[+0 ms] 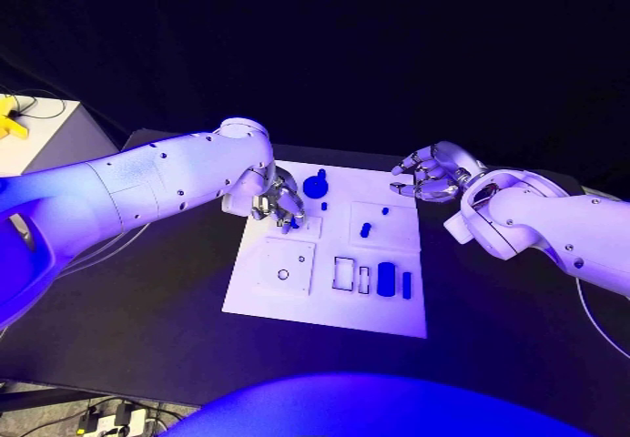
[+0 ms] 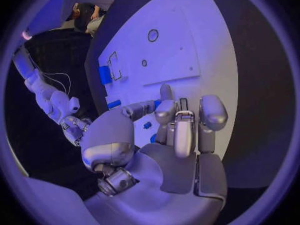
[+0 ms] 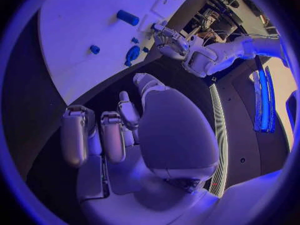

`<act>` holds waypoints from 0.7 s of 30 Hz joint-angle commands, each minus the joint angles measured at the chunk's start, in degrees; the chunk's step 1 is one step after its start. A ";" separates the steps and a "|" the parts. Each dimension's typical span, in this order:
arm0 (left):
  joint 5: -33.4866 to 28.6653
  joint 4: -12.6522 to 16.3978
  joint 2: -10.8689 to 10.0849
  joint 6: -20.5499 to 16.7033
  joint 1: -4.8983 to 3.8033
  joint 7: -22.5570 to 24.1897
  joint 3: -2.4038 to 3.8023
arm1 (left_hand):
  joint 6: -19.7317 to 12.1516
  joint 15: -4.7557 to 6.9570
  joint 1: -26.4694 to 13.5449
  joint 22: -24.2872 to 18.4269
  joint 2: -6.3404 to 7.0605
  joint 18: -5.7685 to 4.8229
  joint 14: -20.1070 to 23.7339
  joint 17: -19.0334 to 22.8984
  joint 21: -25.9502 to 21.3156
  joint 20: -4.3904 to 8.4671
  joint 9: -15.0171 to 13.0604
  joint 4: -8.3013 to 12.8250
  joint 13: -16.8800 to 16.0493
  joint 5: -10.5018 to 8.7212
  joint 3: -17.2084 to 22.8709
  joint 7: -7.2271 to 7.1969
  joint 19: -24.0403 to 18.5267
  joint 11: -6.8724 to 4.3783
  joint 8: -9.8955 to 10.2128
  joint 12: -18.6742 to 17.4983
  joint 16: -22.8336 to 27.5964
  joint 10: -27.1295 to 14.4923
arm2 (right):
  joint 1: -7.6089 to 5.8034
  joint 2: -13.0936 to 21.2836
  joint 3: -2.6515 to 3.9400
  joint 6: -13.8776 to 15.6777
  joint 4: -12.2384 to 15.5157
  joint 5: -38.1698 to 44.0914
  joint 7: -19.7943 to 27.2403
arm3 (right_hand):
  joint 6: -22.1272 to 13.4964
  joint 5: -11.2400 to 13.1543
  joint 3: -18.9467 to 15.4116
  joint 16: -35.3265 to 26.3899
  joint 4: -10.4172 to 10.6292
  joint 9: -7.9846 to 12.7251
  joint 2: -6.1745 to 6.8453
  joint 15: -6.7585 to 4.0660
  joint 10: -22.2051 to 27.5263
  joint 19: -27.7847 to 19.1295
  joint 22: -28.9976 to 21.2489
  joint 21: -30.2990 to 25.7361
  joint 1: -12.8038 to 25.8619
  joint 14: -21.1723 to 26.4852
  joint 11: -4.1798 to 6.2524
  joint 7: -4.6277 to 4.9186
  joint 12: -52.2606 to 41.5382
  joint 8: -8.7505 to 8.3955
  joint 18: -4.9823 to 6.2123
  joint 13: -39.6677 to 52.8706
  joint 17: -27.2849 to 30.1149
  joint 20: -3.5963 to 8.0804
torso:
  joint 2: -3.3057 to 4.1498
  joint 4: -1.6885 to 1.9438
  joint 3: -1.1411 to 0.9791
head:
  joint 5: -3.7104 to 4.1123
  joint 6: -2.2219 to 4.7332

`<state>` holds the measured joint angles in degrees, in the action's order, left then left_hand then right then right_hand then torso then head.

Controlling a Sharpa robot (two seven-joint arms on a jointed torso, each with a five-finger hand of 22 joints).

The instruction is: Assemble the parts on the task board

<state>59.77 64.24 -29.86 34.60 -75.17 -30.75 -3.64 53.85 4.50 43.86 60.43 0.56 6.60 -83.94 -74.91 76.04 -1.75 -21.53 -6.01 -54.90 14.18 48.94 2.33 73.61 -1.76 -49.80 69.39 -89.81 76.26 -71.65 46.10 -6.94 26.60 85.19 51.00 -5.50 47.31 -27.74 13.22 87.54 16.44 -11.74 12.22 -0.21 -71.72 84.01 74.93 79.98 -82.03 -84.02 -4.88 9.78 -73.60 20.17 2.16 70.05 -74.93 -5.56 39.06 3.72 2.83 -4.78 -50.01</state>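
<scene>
where board edge clear, right hand point(image 1: 433, 173)

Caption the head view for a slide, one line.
Left hand reaches down over the white task board among blue parts, while the right hand hovers beyond the board's far corner.

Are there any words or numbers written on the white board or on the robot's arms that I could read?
None can be read. The task board shows only outlines of slots and small circles, no letters or numbers. The blue parts are plain. The left hand and right hand and their white arms carry no label that shows.
</scene>
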 commanded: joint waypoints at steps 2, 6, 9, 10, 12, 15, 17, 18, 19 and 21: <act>0.64 -0.04 0.61 -0.79 1.15 -0.14 -0.65 | 0.20 0.19 -0.11 0.01 -1.45 -0.60 -5.93 -14.67 -0.02 0.03 0.25 8.35 -0.21 -0.51 8.51 -0.28 0.18 -0.10 -0.24 -0.22 0.01 -0.05 | 0.03 0.02 0.01 -0.77 0.09 0.51 0.47 | -0.48 -0.28 0.34 -0.20 -0.14 0.09 0.13 0.56 0.44 1.82 7.68 -0.15 0.30 -4.56 0.07 -0.04 -0.23 -0.21 0.33 0.00 -10.34 -0.52 | 0.01 -0.07 0.02 | 0.05 0.01; 1.31 -0.09 0.70 -1.56 1.15 -0.15 -0.66 | 0.33 0.18 -1.19 -0.01 -2.25 -0.60 -5.94 -14.69 -0.12 0.00 0.86 6.50 -0.41 -2.43 6.11 -0.35 0.19 -0.11 -0.43 -0.37 0.00 0.06 | 0.03 0.01 0.01 -0.80 0.07 0.51 0.47 | -0.48 -0.28 0.34 -0.20 -0.14 0.09 0.13 0.56 0.44 1.82 7.68 -0.15 0.30 -4.56 0.07 -0.04 -0.23 -0.21 0.33 0.00 -10.34 -0.52 | 0.01 -0.03 0.03 | 0.12 0.01; 2.12 -0.16 0.81 -2.30 1.15 -0.10 -0.67 | 0.32 0.18 -1.19 -0.12 -2.27 -0.58 -5.92 -14.63 -0.18 0.00 0.89 6.47 -0.42 -2.55 6.03 -0.35 0.13 -0.11 -0.44 -0.37 0.03 0.07 | 0.03 -0.01 0.01 -0.83 0.07 0.51 0.48 | -0.48 -0.34 0.40 -0.22 -0.14 0.09 0.13 0.56 0.50 1.81 7.65 -0.19 0.30 -4.55 0.07 -0.04 -0.18 -0.21 0.34 -0.07 -10.29 -0.52 | 0.01 -0.02 0.04 | 0.16 0.01; 2.28 -0.22 0.85 -2.45 1.15 -0.09 -0.66 | 0.32 0.19 -1.19 -0.14 -2.29 -0.58 -5.92 -14.61 -0.19 0.00 0.90 6.46 -0.37 -2.56 6.02 -0.35 0.12 -0.11 -0.44 -0.41 0.04 0.04 | 0.03 -0.02 0.01 -0.83 0.07 0.51 0.49 | -0.48 -0.34 0.40 -0.22 -0.14 0.09 0.13 0.56 0.50 1.81 7.65 -0.19 0.30 -4.55 0.07 -0.04 -0.18 -0.21 0.34 -0.07 -10.29 -0.52 | 0.03 0.00 0.05 | 0.16 0.01; 2.51 -0.38 0.95 -2.54 1.15 -0.08 -0.66 | 0.29 0.20 -1.09 -0.06 -2.51 -0.59 -5.91 -14.60 -0.16 0.00 0.96 6.43 -0.39 -2.63 6.04 -0.39 0.17 -0.13 -0.45 -0.43 0.04 0.04 | 0.03 -0.03 0.01 -0.85 0.06 0.51 0.49 | -0.48 -0.39 0.44 -0.23 -0.15 0.09 0.13 0.56 0.47 1.83 7.69 -0.14 0.30 -4.55 0.07 -0.04 -0.21 -0.21 0.33 -0.04 -10.28 -0.52 | 0.03 -0.01 0.05 | 0.14 0.01; 2.70 -0.56 1.06 -2.28 1.16 -0.11 -0.66 | 0.20 0.23 -0.80 -0.05 -2.87 -0.58 -5.95 -14.71 -0.17 0.02 1.08 6.57 -0.45 -2.52 6.24 -0.43 0.18 -0.19 -0.45 -0.45 -0.01 0.03 | 0.03 -0.04 0.01 -0.87 0.05 0.51 0.50 | -0.48 -0.39 0.44 -0.23 -0.15 0.09 0.13 0.56 0.47 1.83 7.69 -0.14 0.30 -4.55 0.07 -0.04 -0.21 -0.21 0.33 -0.04 -10.28 -0.52 | 0.02 -0.06 0.04 | 0.08 0.01; 2.74 -0.61 1.10 -1.94 1.15 -0.14 -0.66 | 0.13 0.25 -0.62 0.00 -2.91 -0.59 -5.94 -14.70 -0.15 0.03 1.17 6.81 -0.47 -2.39 6.40 -0.45 0.22 -0.20 -0.46 -0.49 -0.01 0.01 | 0.03 -0.04 0.01 -0.88 0.05 0.51 0.50 | -0.48 -0.39 0.44 -0.23 -0.15 0.09 0.13 0.56 0.47 1.83 7.69 -0.14 0.30 -4.55 0.07 -0.04 -0.21 -0.21 0.33 -0.04 -10.28 -0.52 | 0.01 -0.06 0.04 | 0.11 0.01; 2.75 -0.63 1.12 -1.69 1.15 -0.17 -0.66 | 0.12 0.25 -0.56 0.05 -2.93 -0.60 -5.94 -14.70 -0.12 0.03 1.20 6.91 -0.48 -2.34 6.48 -0.45 0.25 -0.21 -0.47 -0.50 -0.01 0.01 | 0.03 -0.04 0.01 -0.88 0.05 0.51 0.50 | -0.48 -0.39 0.44 -0.23 -0.15 0.09 0.13 0.56 0.47 1.83 7.69 -0.14 0.30 -4.55 0.07 -0.04 -0.21 -0.21 0.33 -0.04 -10.28 -0.52 | 0.01 -0.04 0.03 | 0.14 0.01; 2.76 -0.63 1.13 -1.45 1.15 -0.19 -0.66 | 0.10 0.26 -0.47 0.00 -2.90 -0.59 -5.96 -14.76 -0.15 0.04 1.25 7.08 -0.46 -2.26 6.57 -0.45 0.23 -0.21 -0.49 -0.54 -0.03 -0.02 | 0.03 -0.04 0.01 -0.89 0.05 0.51 0.50 | -0.48 -0.39 0.44 -0.23 -0.15 0.09 0.13 0.56 0.47 1.83 7.69 -0.14 0.30 -4.55 0.07 -0.04 -0.21 -0.21 0.33 -0.04 -10.28 -0.52 | 0.00 -0.03 0.03 | 0.15 0.01; 2.77 -0.62 1.13 -1.18 1.15 -0.21 -0.66 | 0.07 0.26 -0.34 0.03 -2.85 -0.60 -5.97 -14.80 -0.13 0.05 1.33 7.35 -0.60 -2.14 6.74 -0.45 0.25 -0.22 -0.52 -0.50 -0.05 0.01 | 0.03 -0.03 0.01 -0.90 0.05 0.51 0.50 | -0.48 -0.56 0.62 -0.23 -0.19 0.10 0.14 0.56 0.46 1.83 7.70 -0.14 0.25 -4.55 0.07 -0.04 -0.23 -0.21 0.32 -0.03 -10.29 -0.52 | 0.00 0.02 0.04 | 0.20 0.01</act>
<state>60.79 63.76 -29.28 34.28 -75.19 -30.72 -3.65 54.08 4.49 42.37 60.39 -0.92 6.60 -83.95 -74.91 76.04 -1.75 -20.24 -4.17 -55.43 11.70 50.42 2.30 73.60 -1.75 -50.17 69.18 -89.81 76.27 -71.65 46.08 -6.94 26.55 85.17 51.00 -5.50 47.31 -27.98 13.38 87.54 16.28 -11.71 12.22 -0.21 -71.72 84.01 74.91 79.97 -82.03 -84.02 -4.88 9.78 -73.60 20.17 2.15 70.05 -74.92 -5.56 39.06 3.69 2.87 -4.66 -50.01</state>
